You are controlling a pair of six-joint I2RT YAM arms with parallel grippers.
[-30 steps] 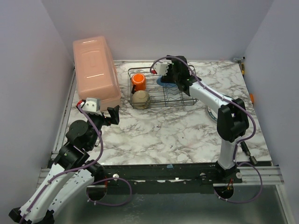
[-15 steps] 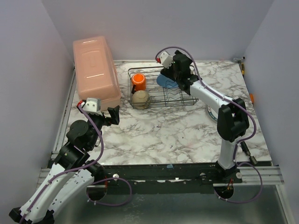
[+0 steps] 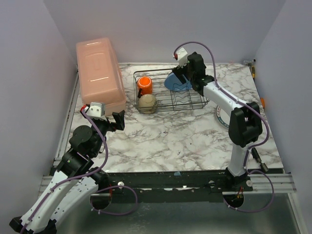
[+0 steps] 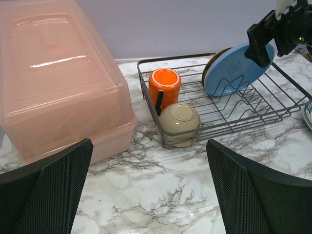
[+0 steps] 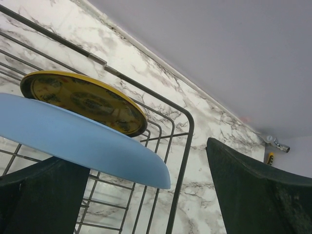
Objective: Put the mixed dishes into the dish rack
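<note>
Fig.: two-arm bench, top + wrist views.

(a) Dish rack (image 3: 161,111), black wire, sits at the far centre of the marble table (image 3: 161,141), just R of the pink lidded box (image 3: 100,73).

(b) Rack's L end: orange mug (image 3: 144,85) upside down at the back. Small bowl (image 3: 146,103) is upside down in front of it, at the near-L corner.

(c) Rack's R half: light-blue plate (image 3: 175,83) stands tilted on edge in the slot wires. Yellow-brown plate (image 5: 83,100) stands just behind it, at a similar tilt.

(d) White plate w/ teal rim (image 3: 220,117) lies flat on the table outside the rack, to its R, partly hidden by the R arm.

(e) Right gripper (image 3: 178,75) hangs over the blue plate's upper edge, claw spread wide. Its R finger (image 5: 258,190) is well clear of the plate; nothing pinched.

(f) Left gripper (image 3: 118,119) is over the near-L table, well apart from the rack and facing it, claw spread wide and holding nothing.
</note>
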